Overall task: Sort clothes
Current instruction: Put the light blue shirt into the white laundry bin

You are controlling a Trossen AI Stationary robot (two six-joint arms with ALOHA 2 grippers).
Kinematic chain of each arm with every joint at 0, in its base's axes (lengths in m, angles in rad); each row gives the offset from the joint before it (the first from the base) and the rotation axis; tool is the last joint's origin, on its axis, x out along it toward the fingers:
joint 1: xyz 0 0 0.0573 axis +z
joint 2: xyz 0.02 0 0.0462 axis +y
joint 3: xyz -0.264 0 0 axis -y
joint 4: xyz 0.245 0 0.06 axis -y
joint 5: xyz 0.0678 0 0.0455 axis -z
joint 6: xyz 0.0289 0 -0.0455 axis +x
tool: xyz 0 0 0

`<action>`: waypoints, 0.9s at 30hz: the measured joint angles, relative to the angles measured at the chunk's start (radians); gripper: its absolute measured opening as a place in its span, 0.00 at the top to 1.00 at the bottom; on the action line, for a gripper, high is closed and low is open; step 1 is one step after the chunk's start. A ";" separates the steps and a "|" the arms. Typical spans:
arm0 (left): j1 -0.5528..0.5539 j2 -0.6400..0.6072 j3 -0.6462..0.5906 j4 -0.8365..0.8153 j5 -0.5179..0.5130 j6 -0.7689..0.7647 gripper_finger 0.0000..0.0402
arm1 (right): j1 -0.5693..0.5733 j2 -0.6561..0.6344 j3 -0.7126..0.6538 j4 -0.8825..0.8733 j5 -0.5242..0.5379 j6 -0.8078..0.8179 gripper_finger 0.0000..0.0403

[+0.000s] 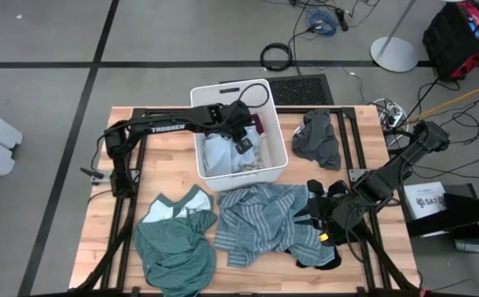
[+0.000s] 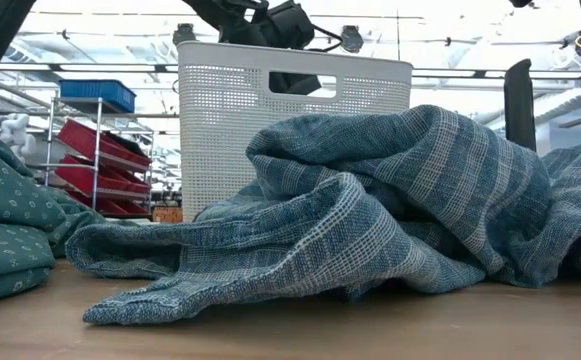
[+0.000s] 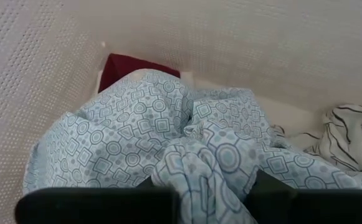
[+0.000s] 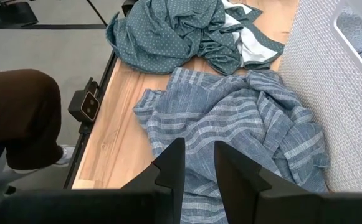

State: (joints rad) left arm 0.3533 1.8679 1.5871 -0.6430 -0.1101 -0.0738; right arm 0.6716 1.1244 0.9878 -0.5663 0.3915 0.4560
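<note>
Inside the white bin [image 1: 276, 165], left hand [image 1: 241, 132] clamping light blue garment [image 3: 168, 143], right hand [image 1: 315, 216] narrow over striped shirt [image 1: 260, 219] near table edge.

Inside the white perforated bin [image 3: 280, 43], a light blue garment [image 3: 156, 143] printed with circles and squares is bunched between the left tool's [image 3: 212, 186] dark fingers [image 3: 100, 204], with a maroon piece [image 3: 128, 70] behind it in the corner and a white black-striped cloth [image 3: 349, 134] beside it.

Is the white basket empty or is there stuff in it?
Not empty. The white basket holds a light blue patterned cloth, a maroon piece and a striped one.
</note>
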 joint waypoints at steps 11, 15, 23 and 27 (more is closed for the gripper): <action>-0.028 0.000 0.000 0.005 0.002 0.001 0.85 | 0.000 0.000 0.000 0.000 0.000 0.003 0.81; -0.036 0.000 0.000 0.006 -0.005 0.000 0.82 | 0.000 0.000 0.000 0.000 0.000 0.000 0.81; -0.054 0.000 0.001 0.006 -0.008 0.000 0.68 | 0.000 0.000 0.000 -0.014 0.000 0.003 0.81; -0.066 0.000 0.042 -0.001 -0.013 0.000 0.60 | 0.000 0.000 0.000 -0.014 -0.001 0.003 0.81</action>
State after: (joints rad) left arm 0.2876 1.8679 1.6291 -0.6437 -0.1233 -0.0734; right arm 0.6716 1.1244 0.9878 -0.5804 0.3908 0.4591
